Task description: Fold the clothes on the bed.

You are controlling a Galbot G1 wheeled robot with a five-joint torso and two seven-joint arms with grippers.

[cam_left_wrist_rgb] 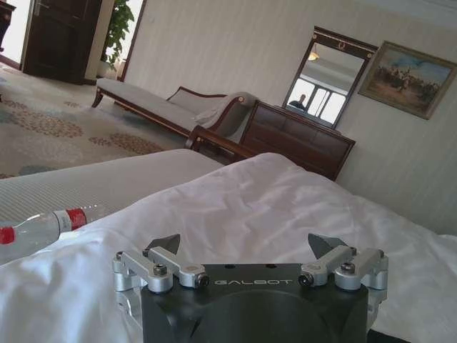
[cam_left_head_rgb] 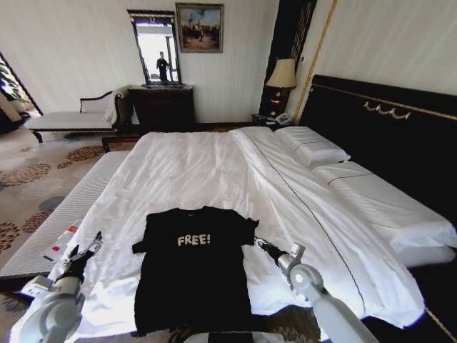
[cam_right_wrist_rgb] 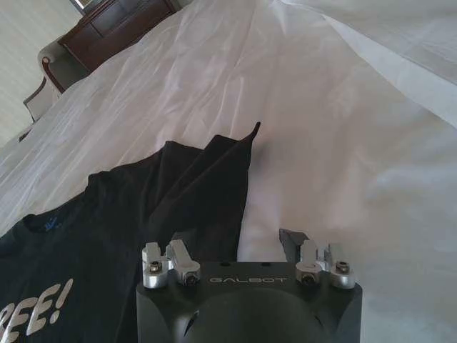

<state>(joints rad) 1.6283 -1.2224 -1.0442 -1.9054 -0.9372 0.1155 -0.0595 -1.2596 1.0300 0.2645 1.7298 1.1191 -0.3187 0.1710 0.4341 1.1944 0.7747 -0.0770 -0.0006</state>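
Black T-shirt (cam_left_head_rgb: 193, 275) with white "FREE!" lettering is lying face up and spread out at the near side of the bed (cam_left_head_rgb: 214, 171), its hem reaching toward the near edge and both short sleeves showing, nothing folded yet. We are reaching in from both sides. Our right end effector (cam_left_head_rgb: 260, 245) is hovering just beside the shirt's right sleeve, fingers apart and gripping nothing; in the right wrist view (cam_right_wrist_rgb: 239, 246) one finger is sitting over the dark fabric and the other over white sheet, so the sleeve edge is running between them. Our left end effector (cam_left_head_rgb: 84, 251) is waiting over the rumpled sheet, near the left sleeve but still clear of it, its fingers likewise spread wide and empty. A plastic water bottle (cam_left_wrist_rgb: 39, 229) with a red label is lying on the pale bench (cam_left_head_rgb: 64, 214) alongside the bed, close to our left arm. White pillows (cam_left_head_rgb: 314, 146) are resting against the black headboard (cam_left_head_rgb: 385, 118) far up the bed.

We are judging this as the approach before the first fold. The next move is calling for both end effectors to drop onto the sleeve or shoulder edges and pinch only the shirt, not the sheet beneath; soft fabric is likely to bunch if one side is lifting ahead of the other.
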